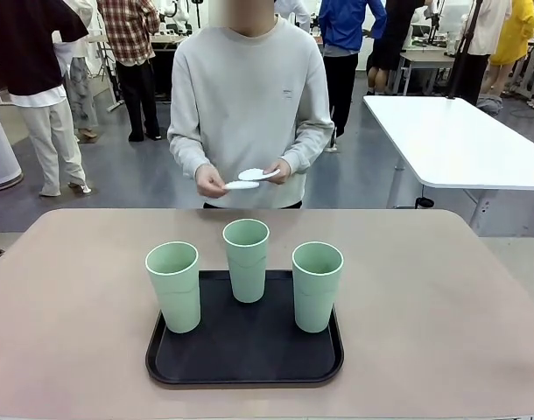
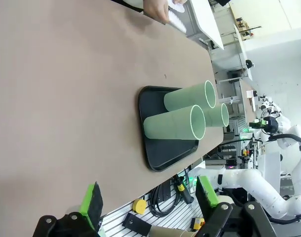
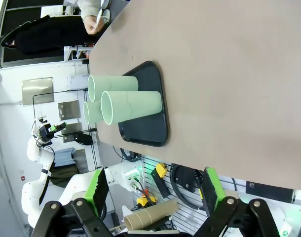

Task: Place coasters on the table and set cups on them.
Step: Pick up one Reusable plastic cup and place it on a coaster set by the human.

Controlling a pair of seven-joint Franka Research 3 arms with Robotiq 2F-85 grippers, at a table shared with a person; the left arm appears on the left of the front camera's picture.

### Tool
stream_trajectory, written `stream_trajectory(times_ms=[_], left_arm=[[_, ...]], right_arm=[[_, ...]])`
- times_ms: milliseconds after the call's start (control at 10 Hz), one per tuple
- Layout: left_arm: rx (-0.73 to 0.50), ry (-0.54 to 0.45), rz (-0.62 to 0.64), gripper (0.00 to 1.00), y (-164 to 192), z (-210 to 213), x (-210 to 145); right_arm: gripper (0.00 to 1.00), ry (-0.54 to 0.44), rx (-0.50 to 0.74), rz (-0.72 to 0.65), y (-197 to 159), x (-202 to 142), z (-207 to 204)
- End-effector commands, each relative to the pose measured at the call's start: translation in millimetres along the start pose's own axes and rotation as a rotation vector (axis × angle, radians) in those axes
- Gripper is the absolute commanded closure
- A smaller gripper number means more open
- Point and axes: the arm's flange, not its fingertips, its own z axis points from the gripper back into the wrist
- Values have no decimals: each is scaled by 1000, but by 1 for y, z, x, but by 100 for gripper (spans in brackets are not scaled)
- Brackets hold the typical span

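**Front view.** Three cups (image 1: 247, 260), pale green, upright, mouths up, in a shallow triangle on black tray (image 1: 245, 366); middle one farther back, outer two nearer, none touching. Tray centred near the front edge of desk (image 1: 74, 306). Coasters (image 1: 254, 177), white and lacy, off the desk, fanned between the person's hands (image 1: 211, 181) above the far edge. None laid on the desk yet.

**Left wrist view.** Left gripper (image 2: 149, 196) raised at the near side, back from the desk edge; fingers (image 2: 94, 200) spread wide, nothing between. Cups (image 2: 174, 123) ahead on tray (image 2: 160, 155), well apart from the fingers. Bare desk (image 2: 66, 98) beyond the tray; coasters (image 2: 177, 19) at the far end, beside one of the person's hands (image 2: 158, 7).

**Right wrist view.** Right gripper (image 3: 155, 185) likewise back from the desk; fingers (image 3: 211, 185) at full spread, empty. Cups (image 3: 133, 106) on tray (image 3: 150, 133); desk (image 3: 229, 74) bare alongside.

**Step in hand, by judgement.** Laying out of coasters, cups to follow; task barely begun.

**To do well:**
- Hold off until coaster flat on desk and hands clear.
- Take the outer cup on each arm's own side.
- Close level on the wall below the ridge, gently, given thin-looking plastic.
- Lift straight clear of the tray lip.
- Lower upright and centred on the disc, without nudging the light paper.
- Release only once seated.
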Motion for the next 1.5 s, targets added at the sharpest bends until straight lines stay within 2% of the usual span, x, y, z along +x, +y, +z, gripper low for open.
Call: stream_trajectory(times_ms=[0, 1400], left_arm=[[-16, -12, 6, 0, 1, -2, 1], [-16, -12, 6, 0, 1, -2, 1]], right_arm=[[0, -5, 7, 6, 0, 2, 0], [0, -5, 7, 6, 0, 2, 0]])
